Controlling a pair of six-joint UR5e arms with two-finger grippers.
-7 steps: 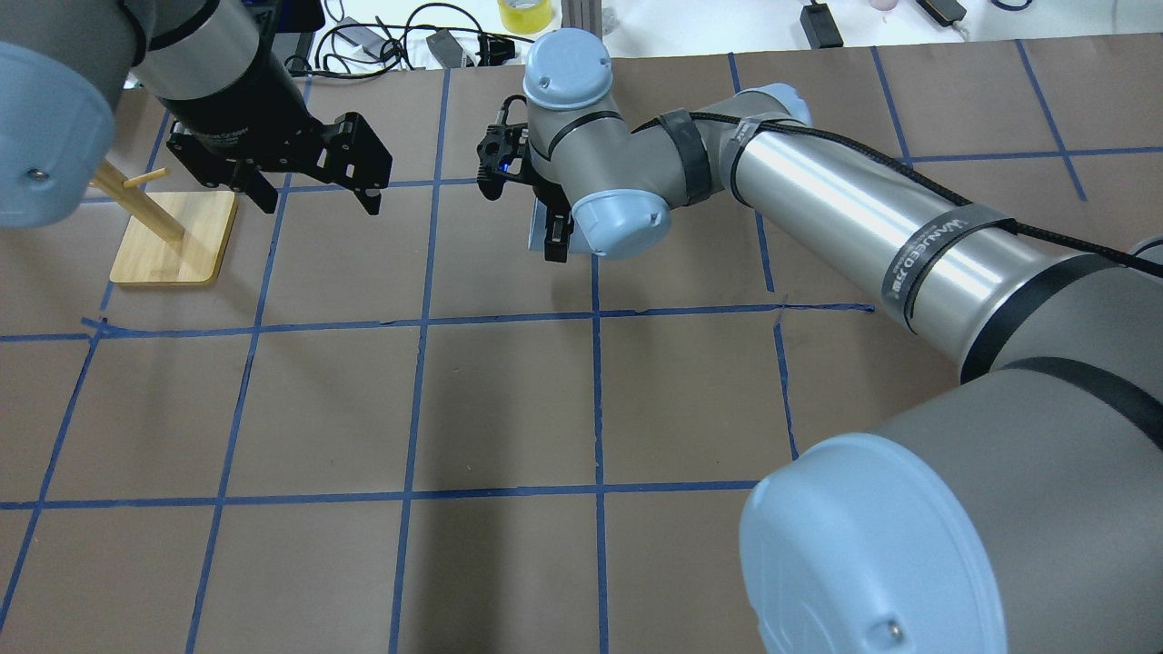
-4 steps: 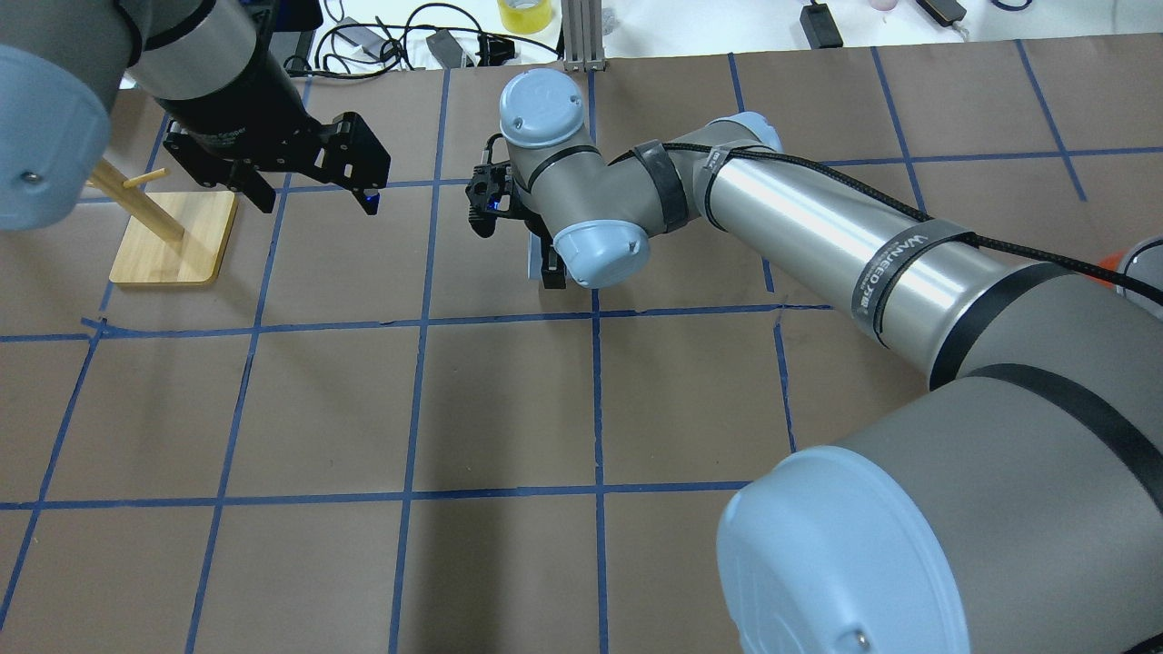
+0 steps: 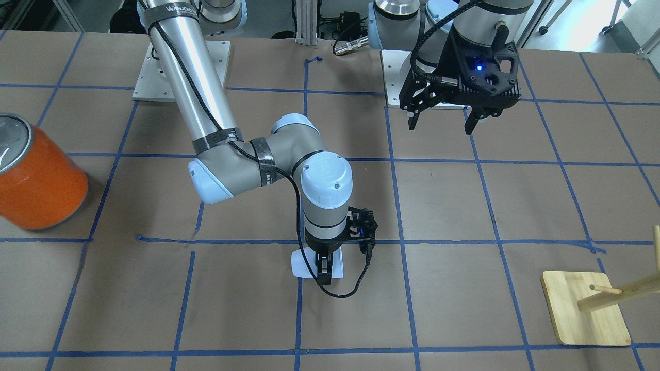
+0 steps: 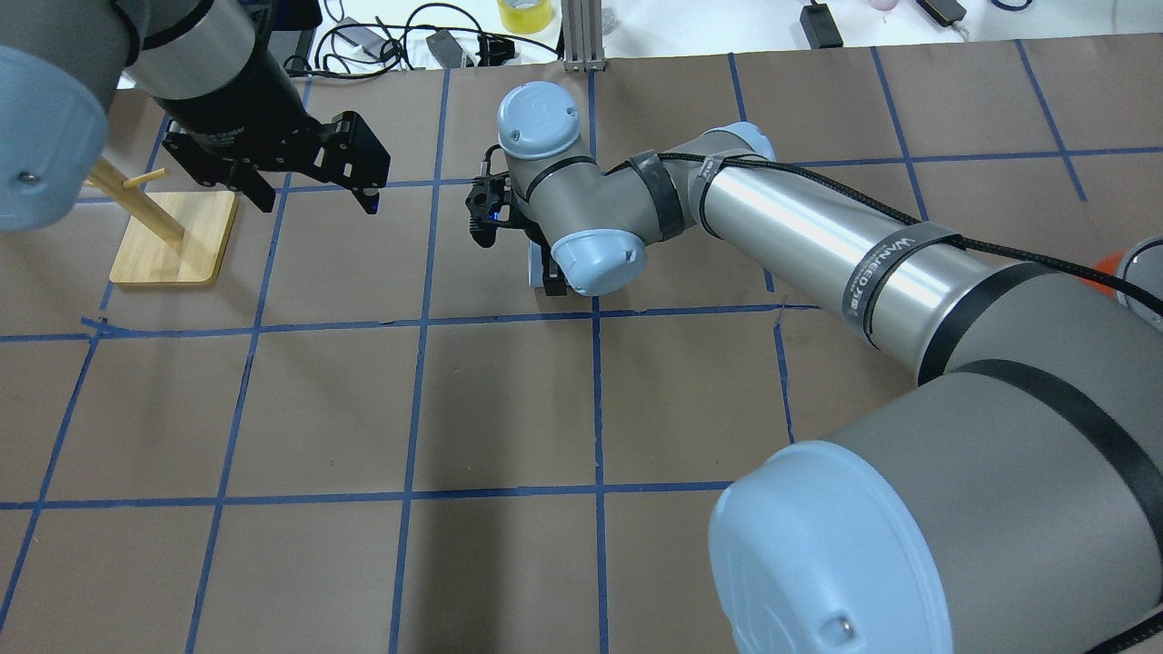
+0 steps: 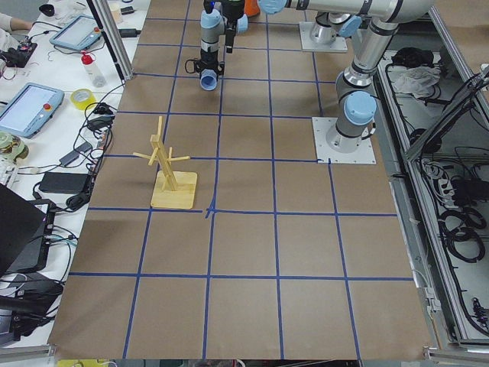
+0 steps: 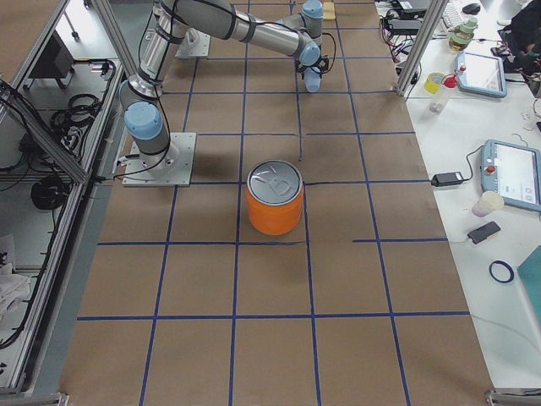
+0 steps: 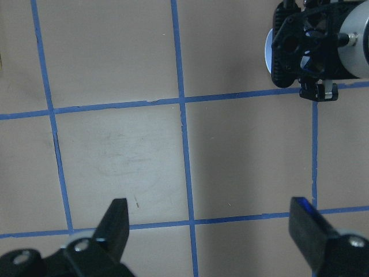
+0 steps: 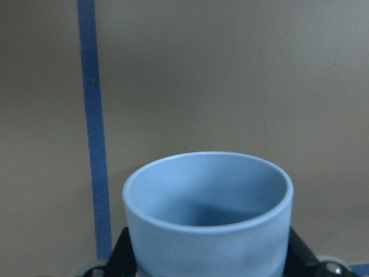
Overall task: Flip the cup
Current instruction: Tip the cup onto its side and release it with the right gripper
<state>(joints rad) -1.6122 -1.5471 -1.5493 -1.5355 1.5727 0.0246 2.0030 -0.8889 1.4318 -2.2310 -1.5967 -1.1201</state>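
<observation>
The pale blue cup (image 8: 207, 225) sits between the fingers (image 8: 124, 249) of my right gripper (image 8: 207, 257), which is shut on it. The cup is tipped on its side, its open mouth facing to my left. In the front view the right gripper (image 3: 324, 270) holds the cup (image 3: 300, 267) low over the brown table, just past a blue tape line; I cannot tell whether it touches. In the overhead view only a sliver of the cup (image 4: 533, 265) shows beside the gripper (image 4: 551, 275). My left gripper (image 4: 318, 202) hangs open and empty, off to the left.
A large orange can (image 3: 38, 180) with a silver top stands on the robot's right side of the table. A wooden peg stand (image 4: 173, 236) is on the robot's left side, beyond the left gripper. Blue tape lines grid the brown table (image 4: 500, 409).
The right wrist has moved a little left and nearer the robot in the overhead view, carrying the cup lower toward the table. The left arm has not moved.
</observation>
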